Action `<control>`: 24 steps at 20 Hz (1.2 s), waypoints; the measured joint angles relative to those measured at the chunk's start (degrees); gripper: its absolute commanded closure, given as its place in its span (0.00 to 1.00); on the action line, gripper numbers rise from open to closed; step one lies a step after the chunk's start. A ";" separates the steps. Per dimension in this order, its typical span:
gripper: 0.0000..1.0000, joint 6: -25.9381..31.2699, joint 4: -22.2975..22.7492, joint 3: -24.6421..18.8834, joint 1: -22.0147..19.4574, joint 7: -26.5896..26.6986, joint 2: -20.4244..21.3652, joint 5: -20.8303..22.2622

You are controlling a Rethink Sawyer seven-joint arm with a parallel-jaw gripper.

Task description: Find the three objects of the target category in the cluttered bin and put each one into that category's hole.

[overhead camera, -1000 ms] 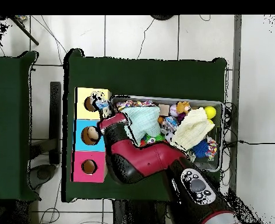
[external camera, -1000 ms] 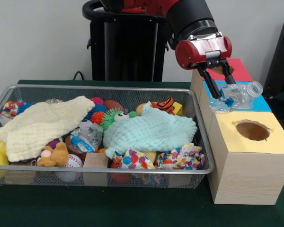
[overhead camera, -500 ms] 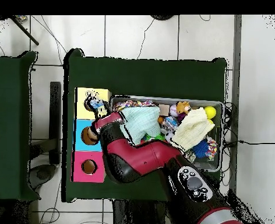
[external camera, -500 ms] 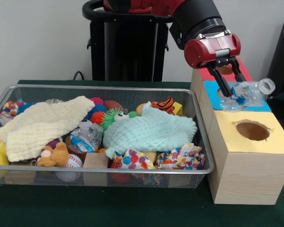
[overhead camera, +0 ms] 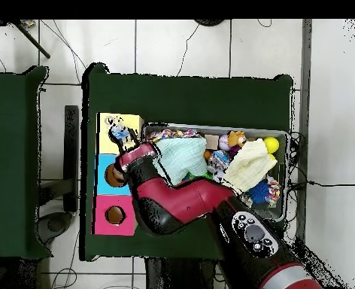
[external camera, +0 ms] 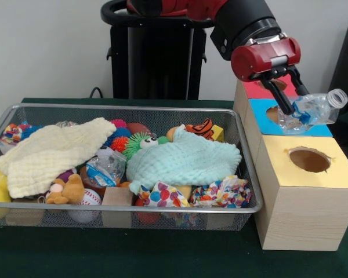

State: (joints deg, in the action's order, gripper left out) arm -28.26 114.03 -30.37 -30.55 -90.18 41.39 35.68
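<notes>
The green table (external camera: 162, 260) carries a wire bin (external camera: 58, 110) crammed to its rim, so there is little free room inside it. A yellow cloth (external camera: 52, 153) sprawls over the bin's nine o'clock half and a mint cloth (external camera: 185, 162) covers the three o'clock half; balls, a small teddy (external camera: 66, 190) and a wooden block (external camera: 117, 198) crowd the front edge. Just beside the bin's three o'clock wall stands the wooden box row, touching it or nearly so: a yellow-topped box (external camera: 313, 179) nearest, a blue one (external camera: 261, 110) behind it, a red one (external camera: 252, 90) farthest, each with a round hole. The air above the boxes is open.

The red and black arm (external camera: 243, 23) comes down from twelve o'clock over the blue box. Its claw (external camera: 294, 103) is clamped on a clear plastic bottle (external camera: 313, 110), which lies tilted, its open neck pointing toward two o'clock. The bottle hangs in the air above the yellow top, over its hole (external camera: 308, 160).
</notes>
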 measured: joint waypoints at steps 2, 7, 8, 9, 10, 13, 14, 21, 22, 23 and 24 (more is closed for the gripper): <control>1.00 0.00 -0.01 -0.98 -0.98 0.00 0.01 0.85; 1.00 0.09 0.02 -3.59 -3.55 0.00 -0.08 3.00; 1.00 0.54 0.04 -4.90 -4.69 0.00 -0.11 3.78; 1.00 0.81 0.07 -5.43 -5.14 0.00 -0.10 4.09; 1.00 1.43 0.14 -6.41 -5.97 0.00 -0.11 4.55; 1.00 3.05 0.26 -8.11 -7.29 0.00 -0.18 5.15; 1.00 3.46 0.27 -8.43 -7.54 0.00 -0.23 5.22; 1.00 7.25 0.73 -11.82 -9.65 0.00 -1.94 5.92; 1.00 7.42 0.81 -12.04 -9.75 0.00 -2.06 6.06; 1.00 7.59 0.96 -12.32 -9.88 0.00 -2.21 6.25; 1.00 7.76 1.42 -12.90 -10.11 0.00 -2.48 6.67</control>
State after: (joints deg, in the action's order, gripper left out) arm -20.50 115.44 -43.27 -40.67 -90.18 38.91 42.35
